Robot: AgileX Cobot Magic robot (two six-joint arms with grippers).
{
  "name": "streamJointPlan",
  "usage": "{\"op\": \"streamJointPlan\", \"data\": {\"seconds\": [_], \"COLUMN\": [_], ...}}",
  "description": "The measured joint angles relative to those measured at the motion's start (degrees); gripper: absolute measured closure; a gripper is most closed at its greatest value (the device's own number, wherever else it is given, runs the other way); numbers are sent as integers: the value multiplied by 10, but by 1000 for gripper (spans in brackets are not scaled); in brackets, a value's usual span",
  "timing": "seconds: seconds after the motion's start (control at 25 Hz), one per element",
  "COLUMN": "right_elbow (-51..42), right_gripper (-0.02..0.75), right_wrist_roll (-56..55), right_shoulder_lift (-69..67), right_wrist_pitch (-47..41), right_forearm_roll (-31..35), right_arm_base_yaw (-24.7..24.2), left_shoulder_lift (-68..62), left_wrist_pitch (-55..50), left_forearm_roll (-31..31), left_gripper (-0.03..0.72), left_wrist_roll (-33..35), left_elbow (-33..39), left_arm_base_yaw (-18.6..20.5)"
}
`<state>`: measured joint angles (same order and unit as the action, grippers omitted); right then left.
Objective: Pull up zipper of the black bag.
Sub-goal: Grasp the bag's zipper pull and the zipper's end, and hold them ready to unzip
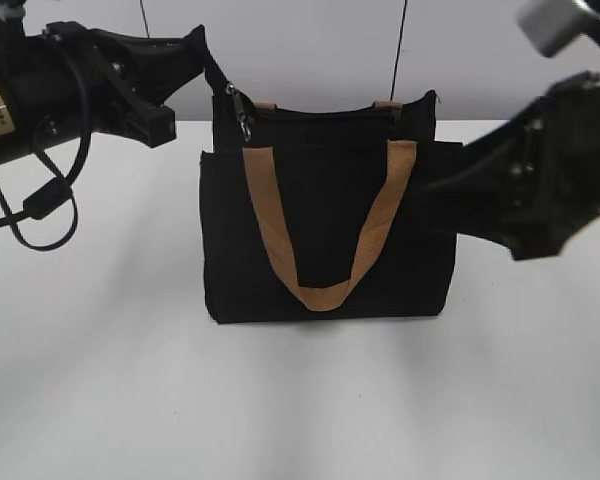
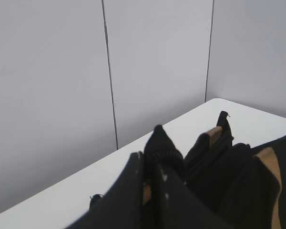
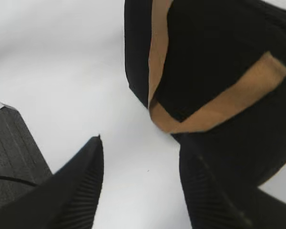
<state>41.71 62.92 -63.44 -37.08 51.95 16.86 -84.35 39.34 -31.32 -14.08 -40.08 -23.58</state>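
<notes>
The bag (image 3: 219,86) ran off the top and right edges of the right wrist view; the right gripper hid part of its lower edge.

matt black cloth bag (image 1: 330,250), tan webbing handle (image 1: 325,292), smooth white table (image 1: 300,400).

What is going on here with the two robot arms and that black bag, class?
A black bag with tan handles stands upright on a white table. The left gripper pinches the bag's top left corner, just above the silver zipper pull hanging there. The right gripper is open beside the bag's right side, holding nothing. The top zipper line runs between the corners.
</notes>
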Motion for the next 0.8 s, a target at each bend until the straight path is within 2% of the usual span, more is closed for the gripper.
{"op": "streamJointPlan", "data": {"seconds": [0.36, 0.6, 0.8], "right_elbow": [175, 276, 309], "right_gripper": [337, 337, 337], "right_wrist_roll": [56, 58, 58], "right_shoulder_lift": [-210, -322, -370], "right_wrist_pitch": [46, 51, 58], "right_forearm_roll": [4, 4, 21], "right_arm_base_yaw": [87, 105, 105], "left_shoulder_lift": [0, 0, 0], "left_wrist_pitch": [2, 2, 5], "left_forearm_roll": [0, 0, 0], "left_gripper": [683, 684, 684], "left_wrist_roll": [0, 0, 0], "left_elbow": [0, 0, 0], "left_arm_base_yaw": [0, 0, 0]}}
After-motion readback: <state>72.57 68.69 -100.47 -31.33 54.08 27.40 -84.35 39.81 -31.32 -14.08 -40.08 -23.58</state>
